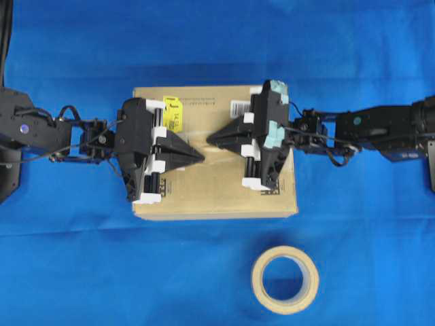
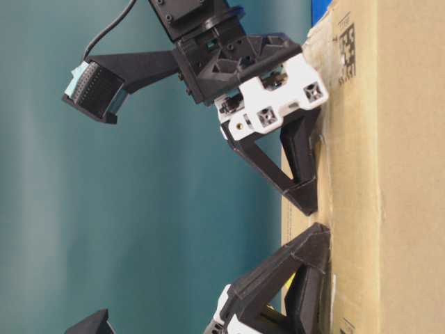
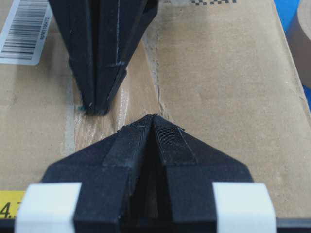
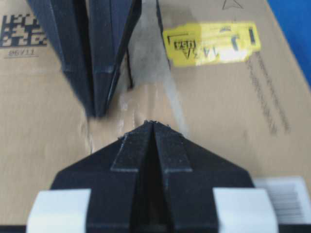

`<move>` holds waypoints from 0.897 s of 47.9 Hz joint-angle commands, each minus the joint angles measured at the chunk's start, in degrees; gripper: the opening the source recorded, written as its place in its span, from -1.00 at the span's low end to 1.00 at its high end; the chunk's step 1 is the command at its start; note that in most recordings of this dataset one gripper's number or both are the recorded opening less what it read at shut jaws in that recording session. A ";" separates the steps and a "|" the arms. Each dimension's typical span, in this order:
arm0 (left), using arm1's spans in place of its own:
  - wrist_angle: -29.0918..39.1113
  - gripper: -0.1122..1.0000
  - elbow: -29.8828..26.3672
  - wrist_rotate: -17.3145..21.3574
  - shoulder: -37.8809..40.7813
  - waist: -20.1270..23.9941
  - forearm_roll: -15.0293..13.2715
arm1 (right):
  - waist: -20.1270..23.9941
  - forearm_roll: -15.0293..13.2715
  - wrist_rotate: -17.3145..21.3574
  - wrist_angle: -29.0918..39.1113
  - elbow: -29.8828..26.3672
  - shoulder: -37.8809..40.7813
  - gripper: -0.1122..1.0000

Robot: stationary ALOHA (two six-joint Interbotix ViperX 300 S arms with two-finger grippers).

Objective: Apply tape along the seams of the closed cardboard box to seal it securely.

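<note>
Pressing tape [image 3: 99, 127] onto the cardboard box [image 1: 217, 193]: left gripper [image 1: 201, 155] at nine o'clock, right gripper [image 1: 209, 140] at three, both pinched together empty; rub firmly outward.

Even, bright overhead lighting is seen; soft shadows are cast beneath the cardboard box [image 1: 224, 193]. Wrist views are slightly blurred.
</note>
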 commanded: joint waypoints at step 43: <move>0.79 -0.80 2.72 -1.23 -9.58 1.32 -0.09 | 3.69 3.87 -1.32 1.58 7.38 -11.60 -0.78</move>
